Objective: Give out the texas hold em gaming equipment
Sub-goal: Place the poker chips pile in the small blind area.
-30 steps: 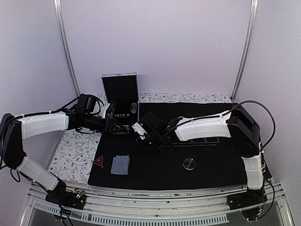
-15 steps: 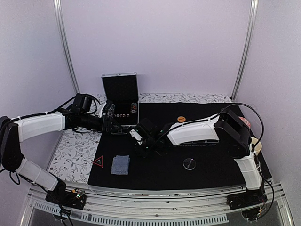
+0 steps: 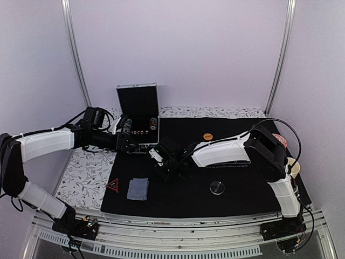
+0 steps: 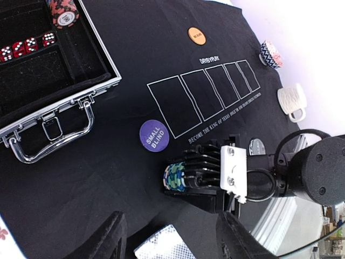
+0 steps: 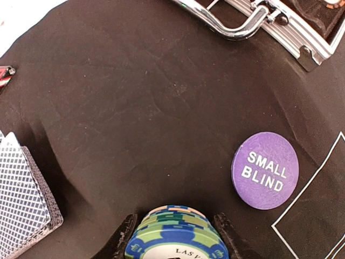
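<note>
As viewed from above, mat (image 3: 178,197): black, laid over floral cloth (image 3: 81,167); five white rectangles in a row, with "BECOME THE KING OF TEXAS HOLD'EM" printed beneath them; rest of that line too small to read.
Case (image 3: 138,103): metal-edged, black-lined, lid upright, at far-left corner of mat; handle facing the arms.
Left gripper (image 4: 171,240): fingers spread wide, nothing between them; over mat just in front of case handle.
Right gripper (image 3: 164,162): reached across to left-centre of mat, fingers clamped on chip stack.
Card deck (image 3: 138,189): grey-blue lattice backs, flat on near-left mat.
Chip stack (image 5: 174,232): blue and green edges, held between right fingers low over mat; contact with mat not discernible; top face reading "LAS V", remainder cut off.
Clear disc (image 3: 217,188): flat on near mat, right of centre, well apart from deck.
Purple button (image 5: 265,170): "SMALL BLIND" in white; flat on mat, just beside held stack, next to the leftmost rectangle.
Orange button (image 4: 197,36): on far part of mat, beyond rectangles; lettering unreadable.
Red triangle marker (image 3: 112,185): at left edge of mat, just left of deck.
Case chips (image 4: 63,12): red-black stack in one compartment.
Dice (image 4: 27,47): red, white pips, in a row in neighbouring compartment.
</note>
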Available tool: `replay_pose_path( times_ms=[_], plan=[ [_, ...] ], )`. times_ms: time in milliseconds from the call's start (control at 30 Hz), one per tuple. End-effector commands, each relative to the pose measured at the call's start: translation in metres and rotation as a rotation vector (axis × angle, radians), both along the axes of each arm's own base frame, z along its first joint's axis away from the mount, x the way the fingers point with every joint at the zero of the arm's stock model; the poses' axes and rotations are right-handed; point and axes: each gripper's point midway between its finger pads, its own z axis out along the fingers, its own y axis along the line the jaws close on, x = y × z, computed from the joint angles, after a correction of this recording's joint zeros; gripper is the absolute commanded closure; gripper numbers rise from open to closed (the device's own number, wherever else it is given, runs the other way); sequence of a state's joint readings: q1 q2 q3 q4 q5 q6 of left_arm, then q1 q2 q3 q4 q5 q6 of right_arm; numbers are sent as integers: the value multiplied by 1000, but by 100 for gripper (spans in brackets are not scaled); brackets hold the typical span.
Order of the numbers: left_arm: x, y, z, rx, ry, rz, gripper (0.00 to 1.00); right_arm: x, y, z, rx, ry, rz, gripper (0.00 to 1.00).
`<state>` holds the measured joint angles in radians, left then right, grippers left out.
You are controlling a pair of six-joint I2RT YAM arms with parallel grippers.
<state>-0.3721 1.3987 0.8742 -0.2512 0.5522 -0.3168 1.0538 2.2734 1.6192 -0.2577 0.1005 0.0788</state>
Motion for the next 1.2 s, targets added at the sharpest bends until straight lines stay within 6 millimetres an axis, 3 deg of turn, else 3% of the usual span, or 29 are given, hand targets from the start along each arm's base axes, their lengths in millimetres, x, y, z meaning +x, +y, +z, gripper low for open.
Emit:
replay_pose_path(
  times_ms=[0, 300, 333, 400, 433, 567, 700, 833, 900, 1033, 1167],
  plan=[
    [0, 5, 8, -3, -24, 0, 41, -3, -8, -7, -14, -3, -11, 47],
    [1, 9, 9, -1, -29, 8, 41, -7, -6, 10, 23, -11, 3, 29],
    [0, 9, 9, 0, -28, 7, 41, -7, -5, 14, 31, -12, 8, 25],
    [0, 9, 8, 4, -29, 8, 41, -11, -2, 27, 62, -8, 29, 5],
    [1, 10, 8, 11, -29, 11, 41, -11, 0, 34, 78, -13, 37, 0],
    [8, 14, 11, 42, -48, 25, 42, -14, -1, 69, 145, -48, 55, 1],
    [23, 6, 32, 37, -130, -13, 42, -25, -7, 111, 219, -89, 101, 1],
    [50, -12, 59, 22, -283, -117, 42, -44, -20, 148, 272, -124, 200, 1],
    [67, -19, 60, 48, -357, -165, 43, -53, -29, 164, 297, -134, 237, 1],
    [100, -28, 60, 152, -597, -272, 42, -58, -55, 185, 339, -144, 254, 1],
    [125, -38, 43, 299, -841, -457, 41, -52, -86, 182, 337, -144, 212, 1]
  ],
)
